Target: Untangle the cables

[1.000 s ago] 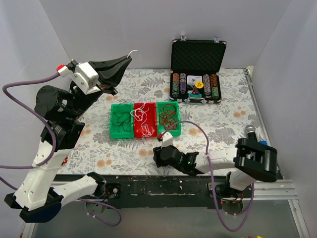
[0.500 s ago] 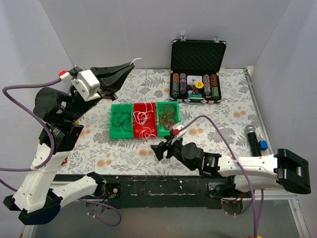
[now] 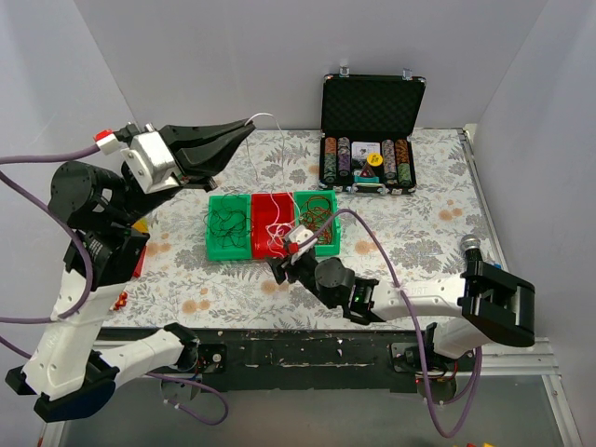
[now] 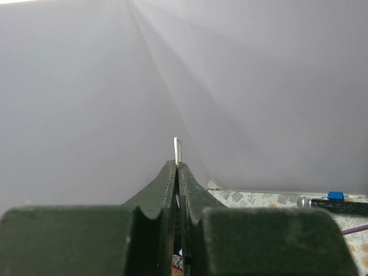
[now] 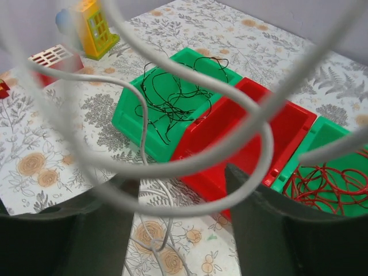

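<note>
Three small bins stand side by side on the floral table. The left green bin (image 3: 228,226) holds black cables (image 5: 172,98). The red bin (image 3: 270,222) is empty, and the right green bin (image 3: 318,216) holds red cables (image 5: 328,179). My left gripper (image 3: 244,128) is raised high and shut on the end of a white cable (image 4: 177,148), which hangs down in front of my right gripper. My right gripper (image 3: 279,267) is raised above the table near the red bin, open. White loops (image 5: 172,167) hang blurred in front of its camera, and a thin white strand (image 5: 167,230) hangs between its fingers.
An open black case of poker chips (image 3: 371,135) stands at the back right. A microphone (image 3: 472,246) lies near the right edge. A yellow toy house (image 5: 98,23) and a red-and-white block (image 5: 54,57) sit left of the bins.
My right arm rose and moved a little left, and its jaws opened wider. My left gripper lifted the white cable a little higher and to the right.
</note>
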Motion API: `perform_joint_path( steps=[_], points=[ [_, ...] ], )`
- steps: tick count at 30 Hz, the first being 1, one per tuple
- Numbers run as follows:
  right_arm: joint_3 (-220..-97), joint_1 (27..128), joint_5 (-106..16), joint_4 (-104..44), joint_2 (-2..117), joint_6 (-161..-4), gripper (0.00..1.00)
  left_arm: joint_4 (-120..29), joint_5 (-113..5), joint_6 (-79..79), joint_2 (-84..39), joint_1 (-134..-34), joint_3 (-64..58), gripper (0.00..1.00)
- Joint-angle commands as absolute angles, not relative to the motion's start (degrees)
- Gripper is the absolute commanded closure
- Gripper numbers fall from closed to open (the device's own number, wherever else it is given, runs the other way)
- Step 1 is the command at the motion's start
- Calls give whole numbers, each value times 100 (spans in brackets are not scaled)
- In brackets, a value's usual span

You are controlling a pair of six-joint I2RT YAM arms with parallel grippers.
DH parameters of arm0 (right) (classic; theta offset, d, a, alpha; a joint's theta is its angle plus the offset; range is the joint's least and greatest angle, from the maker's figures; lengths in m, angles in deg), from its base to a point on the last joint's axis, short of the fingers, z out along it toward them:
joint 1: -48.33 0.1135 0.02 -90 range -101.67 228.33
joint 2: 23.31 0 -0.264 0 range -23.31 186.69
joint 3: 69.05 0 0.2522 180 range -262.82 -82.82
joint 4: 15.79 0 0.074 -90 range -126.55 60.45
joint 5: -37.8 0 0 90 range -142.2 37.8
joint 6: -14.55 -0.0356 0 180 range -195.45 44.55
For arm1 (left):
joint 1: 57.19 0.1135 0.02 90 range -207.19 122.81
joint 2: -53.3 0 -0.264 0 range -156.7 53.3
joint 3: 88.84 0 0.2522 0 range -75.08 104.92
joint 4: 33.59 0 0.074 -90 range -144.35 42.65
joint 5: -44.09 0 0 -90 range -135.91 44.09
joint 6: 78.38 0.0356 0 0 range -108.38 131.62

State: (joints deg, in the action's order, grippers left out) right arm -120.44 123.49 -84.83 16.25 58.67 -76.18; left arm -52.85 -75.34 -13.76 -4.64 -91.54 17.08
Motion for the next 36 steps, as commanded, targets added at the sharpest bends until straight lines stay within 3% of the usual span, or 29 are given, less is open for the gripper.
perform_joint_path(
  steps=[1, 5, 6, 17, 29, 36],
  points=[
    [-12088, 12207, -8280, 2090, 5888, -7790, 45, -5263, -7500, -1448, -454, -9138, 2019, 100],
    [-11754, 12198, -7893, 1845, 5773, -8221, 92, -4948, -7176, -1290, -375, -9138, 1958, 100],
    [-11692, 12207, -7884, 1739, 5764, -8387, 99, -4842, -7070, -1220, -357, -9138, 1905, 100],
    [-10963, 12312, -7716, 1352, 5633, -9390, 99, -4322, -6727, -1052, -629, -9138, 2028, 100],
    [-10830, 12374, -8437, 491, 3885, -9364, 99, -3682, -6033, -499, -120, -9138, -651, 100],
    [-10664, 12392, -8815, -63, 2813, -9329, 99, -3391, -5839, -270, -357, -9138, -1162, 100]
  ],
)
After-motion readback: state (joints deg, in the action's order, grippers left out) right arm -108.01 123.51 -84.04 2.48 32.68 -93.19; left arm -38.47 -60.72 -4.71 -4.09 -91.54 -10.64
